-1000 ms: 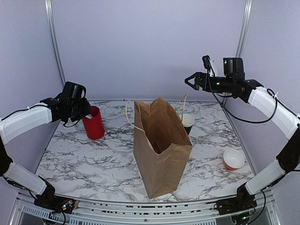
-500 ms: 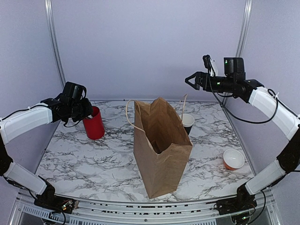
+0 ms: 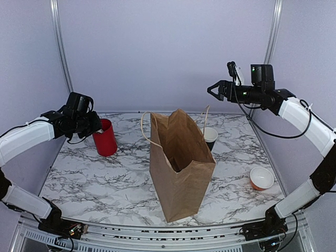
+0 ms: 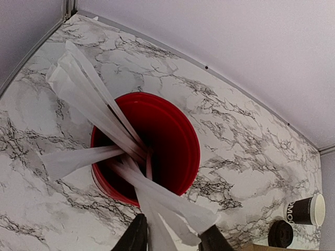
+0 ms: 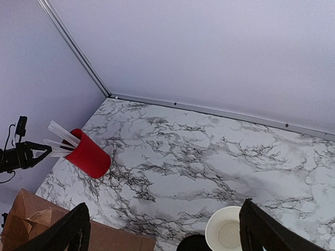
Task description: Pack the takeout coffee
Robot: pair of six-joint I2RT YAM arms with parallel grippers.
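The takeout coffee (image 3: 210, 135), a small black paper cup with a white inside, stands open-topped behind the brown paper bag (image 3: 178, 168), which hides part of it. In the left wrist view the coffee cup (image 4: 306, 210) has a round black lid (image 4: 281, 232) lying on the table beside it. The right wrist view looks down into the cup (image 5: 226, 234) with the lid (image 5: 194, 243) next to it. My left gripper (image 3: 96, 127) is at the rim of a red cup (image 4: 146, 146). Its jaws (image 4: 175, 236) stand apart, with the ends of white sticks (image 4: 157, 196) between them. My right gripper (image 3: 212, 90) hangs wide open, high above the coffee, and is empty (image 5: 167, 230).
The tall paper bag stands open in the middle, its rope handles up. A small orange bowl (image 3: 261, 178) sits at the right near the front. The red cup (image 3: 105, 137) is at the back left, close to the wall (image 3: 168, 52).
My left gripper has shifted slightly left, back from the red cup, and its jaws have spread a little. The right arm has not moved.
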